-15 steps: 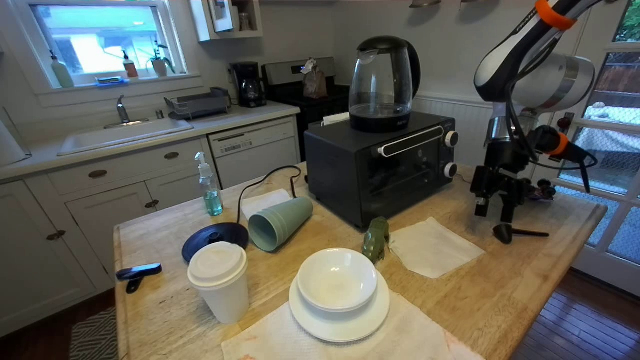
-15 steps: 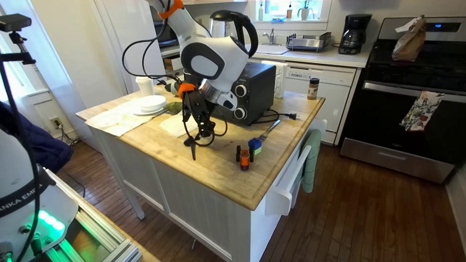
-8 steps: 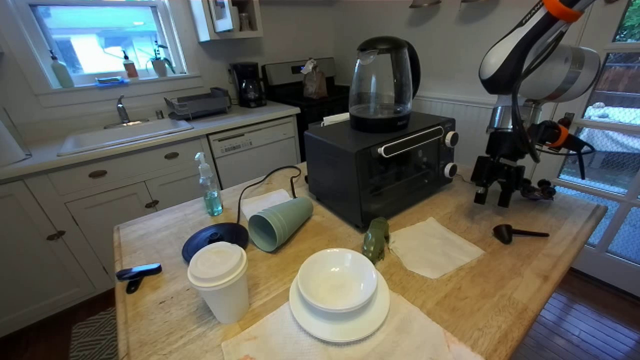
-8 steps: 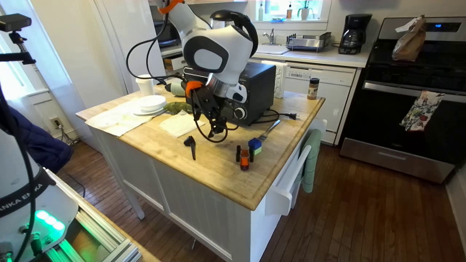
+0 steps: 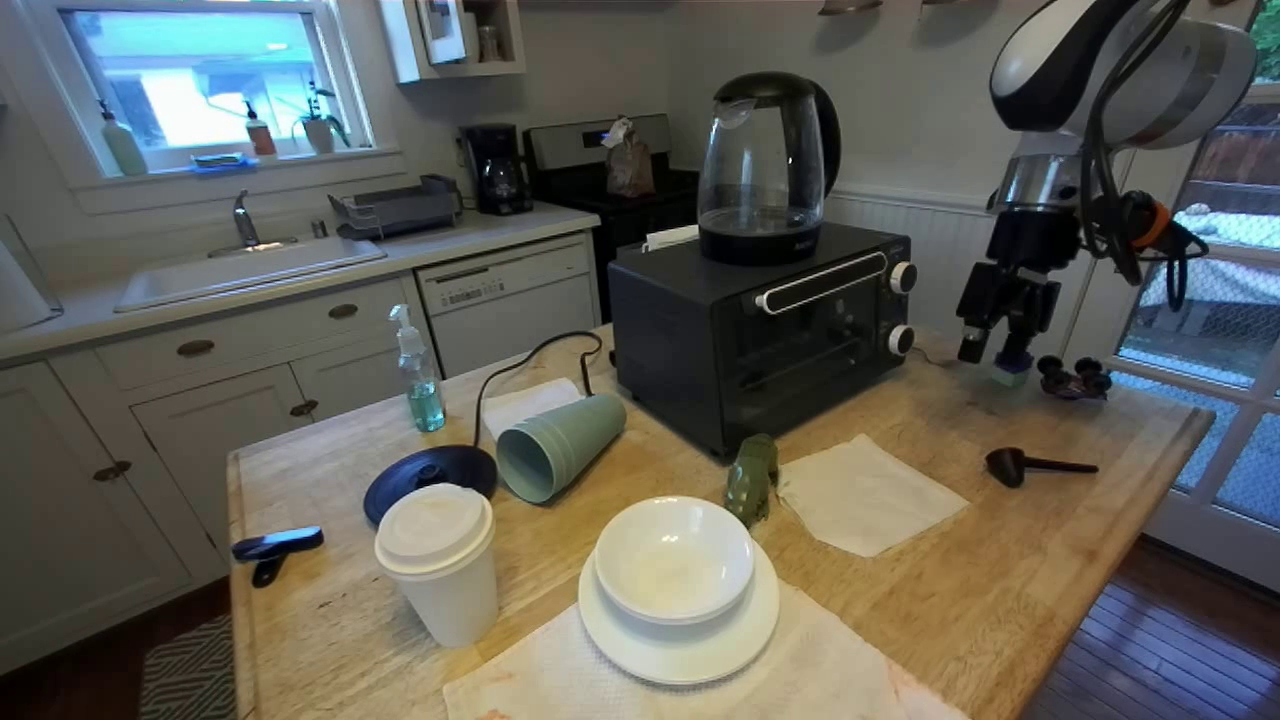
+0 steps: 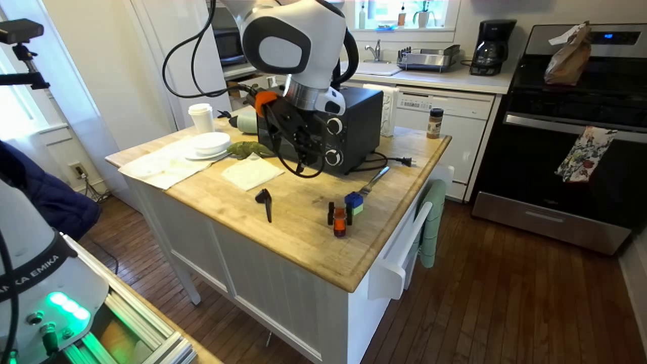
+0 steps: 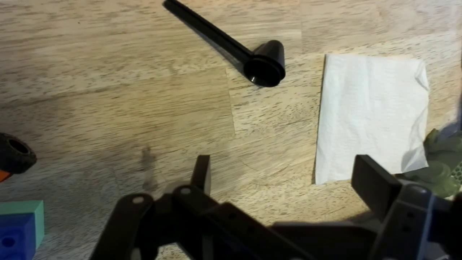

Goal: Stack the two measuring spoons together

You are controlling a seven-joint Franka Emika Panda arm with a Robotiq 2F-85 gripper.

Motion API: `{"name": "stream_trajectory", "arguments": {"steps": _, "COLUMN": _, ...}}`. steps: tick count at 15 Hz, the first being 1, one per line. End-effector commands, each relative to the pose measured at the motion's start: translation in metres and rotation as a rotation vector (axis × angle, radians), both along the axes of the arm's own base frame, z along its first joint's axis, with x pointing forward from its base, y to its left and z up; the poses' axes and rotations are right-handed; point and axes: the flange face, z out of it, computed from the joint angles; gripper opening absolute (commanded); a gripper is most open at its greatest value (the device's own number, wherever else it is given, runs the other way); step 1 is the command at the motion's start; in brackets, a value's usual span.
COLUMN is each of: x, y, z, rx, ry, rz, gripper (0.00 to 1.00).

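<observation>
rising, the parted fingers (image 7: 375,186) hang higher, the black spoon (image 7: 265,65) unmoved.

The brightest thing I have is the window (image 5: 205,75), burnt out to a pale glare in both exterior views. More daylight enters by the glass door (image 5: 1225,330), yet the wall (image 5: 890,130) looks grey and dim to me. Away from the middle, uprights lean outward, the white cup (image 5: 445,575) included. In an exterior view, green lights (image 6: 68,306) flare on the robot base (image 6: 25,232). My wrist view is crisp on the table (image 7: 162,119), with soft shadow toward the lower left; the spoon (image 7: 231,46) carries a thin shadow and a small glint, and the gripper (image 7: 281,169) blurs into black at the bottom.
</observation>
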Motion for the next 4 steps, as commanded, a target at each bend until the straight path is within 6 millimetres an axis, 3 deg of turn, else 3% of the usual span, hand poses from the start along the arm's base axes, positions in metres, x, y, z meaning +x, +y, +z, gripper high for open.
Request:
{"name": "stream_trajectory", "arguments": {"steps": 1, "x": 0.0003, "y": -0.0002, "z": 0.0009, "rx": 0.0, "ry": 0.001, "rz": 0.0, "gripper": 1.0}}
{"name": "stream_trajectory", "arguments": {"steps": 4, "x": 0.0, "y": 0.0006, "z": -0.0039, "rx": 0.003, "ry": 0.009, "rz": 0.001, "gripper": 1.0}}
